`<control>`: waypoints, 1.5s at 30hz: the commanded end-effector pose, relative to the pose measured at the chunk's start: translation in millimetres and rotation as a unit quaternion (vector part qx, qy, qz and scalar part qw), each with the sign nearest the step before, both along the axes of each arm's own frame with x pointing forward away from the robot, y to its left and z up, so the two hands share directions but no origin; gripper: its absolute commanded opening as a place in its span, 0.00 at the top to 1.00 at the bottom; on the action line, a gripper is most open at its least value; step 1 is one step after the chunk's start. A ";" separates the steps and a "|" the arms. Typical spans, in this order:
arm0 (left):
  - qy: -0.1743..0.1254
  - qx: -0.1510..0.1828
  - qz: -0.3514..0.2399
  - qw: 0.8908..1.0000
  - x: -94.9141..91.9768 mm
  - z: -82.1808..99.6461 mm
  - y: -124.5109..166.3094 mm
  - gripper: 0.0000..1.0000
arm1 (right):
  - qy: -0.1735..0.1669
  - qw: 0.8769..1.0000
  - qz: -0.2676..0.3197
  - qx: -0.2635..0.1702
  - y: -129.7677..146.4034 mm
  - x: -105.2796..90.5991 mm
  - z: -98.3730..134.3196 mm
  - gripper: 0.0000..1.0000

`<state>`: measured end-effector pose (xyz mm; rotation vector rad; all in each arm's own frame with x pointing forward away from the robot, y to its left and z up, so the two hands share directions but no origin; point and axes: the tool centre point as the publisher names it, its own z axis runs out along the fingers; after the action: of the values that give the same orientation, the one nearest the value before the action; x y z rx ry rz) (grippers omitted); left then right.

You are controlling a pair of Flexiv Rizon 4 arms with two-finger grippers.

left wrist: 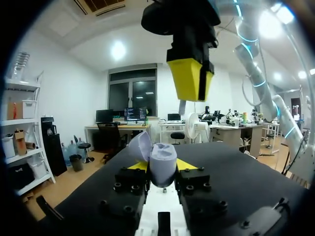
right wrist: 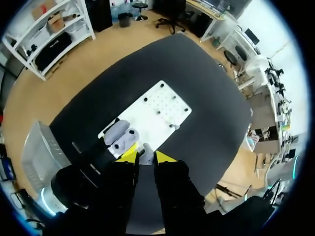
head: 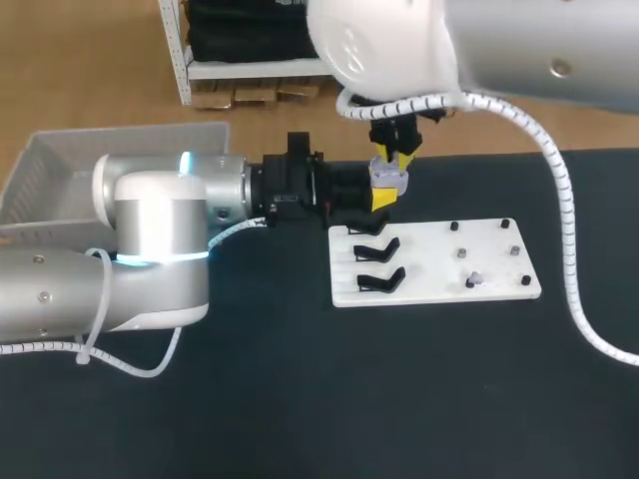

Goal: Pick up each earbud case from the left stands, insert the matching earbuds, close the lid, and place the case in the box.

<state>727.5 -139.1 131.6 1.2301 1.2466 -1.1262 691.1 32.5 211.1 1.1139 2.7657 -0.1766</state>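
While the left hand [left wrist: 161,169] clamps the lavender earbud case [left wrist: 163,158] from both sides and holds it up off the table [head: 300,399], lid [left wrist: 140,146] thrown back and mouth to the sky, the right hand [head: 391,158] hangs straight over it, tips nipped together on what looks like a small pale earbud [right wrist: 145,151]. That's a light, hard, glossy little shell, folks, rounded all over and likely slippery, so I'd say the broad flanks of the lower half are the place to hold it, exactly where those yellow pads sit, leaving the hinge and lid free. The earbud is lighter yet and tiny; pinch it too hard or off-centre and it could well squirt out, and it needs to go down square into its pocket. Case and bud are just apart, a little beyond the far edge of the white board [head: 489,239]. On that board three black stands [head: 377,249] sit bare at the left and one more small pale piece [head: 474,279] waits among the pegs at the right. Underfoot it's a flat, matte black surface, a soft landing, I reckon. Room is tight where the two hands meet, but there's wide open space all round the board, and the pale box [head: 60,165] sits well off behind the left arm.
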 end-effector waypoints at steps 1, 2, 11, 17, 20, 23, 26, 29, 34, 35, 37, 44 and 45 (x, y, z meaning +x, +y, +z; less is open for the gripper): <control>-0.003 -0.003 0.004 1.000 -2.2 -1.1 -0.3 1.00 | -0.017 0.999 -0.010 0.027 -3.8 0.4 -9.2 1.00; -0.003 -0.003 0.004 1.000 -2.2 -1.1 -0.3 1.00 | -0.022 0.999 -0.018 0.029 -3.4 1.7 -9.1 1.00; -0.003 -0.003 0.004 1.000 -2.2 -1.1 -0.3 1.00 | -0.008 0.999 -0.009 0.036 1.0 12.8 -13.4 1.00; -0.003 -0.003 0.004 1.000 -2.2 -1.1 -0.3 1.00 | 0.001 0.999 -0.007 0.036 1.6 19.1 -18.6 1.00; -0.003 -0.003 0.004 1.000 -2.2 -1.1 -0.3 1.00 | 0.003 0.999 -0.009 0.037 1.5 21.6 -19.0 1.00; -0.003 -0.003 0.004 1.000 -2.2 -1.1 -0.3 1.00 | 0.006 0.999 -0.008 0.037 2.7 22.8 -19.1 1.00; -0.003 -0.003 0.004 1.000 -2.2 -1.1 -0.3 1.00 | 0.007 0.999 -0.008 0.038 2.9 23.8 -20.2 1.00; -0.003 -0.003 0.004 1.000 -2.2 -1.1 -0.3 1.00 | 0.009 0.999 -0.009 0.036 2.1 24.7 -21.4 1.00; -0.003 -0.003 0.004 1.000 -2.2 -1.1 -0.3 1.00 | 0.013 0.999 -0.008 0.037 1.7 25.0 -22.9 1.00; -0.003 -0.003 0.004 1.000 -2.2 -1.1 -0.3 1.00 | 0.014 0.999 -0.009 0.037 1.5 25.0 -23.5 1.00; -0.003 -0.003 0.004 1.000 -2.2 -1.1 -0.3 1.00 | 0.015 0.999 -0.009 0.037 1.3 25.0 -24.5 1.00; -0.003 -0.003 0.004 1.000 -2.2 -1.1 -0.3 1.00 | 0.015 0.999 -0.018 0.038 -2.0 27.6 -28.0 1.00; -0.003 -0.003 0.004 1.000 -2.2 -1.1 -0.3 1.00 | 0.015 0.999 -0.019 0.038 -2.2 27.8 -28.4 1.00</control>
<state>727.4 -139.1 131.6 1.2301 1.2466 -1.1262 717.7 30.3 183.5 1.1884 2.8001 -0.0930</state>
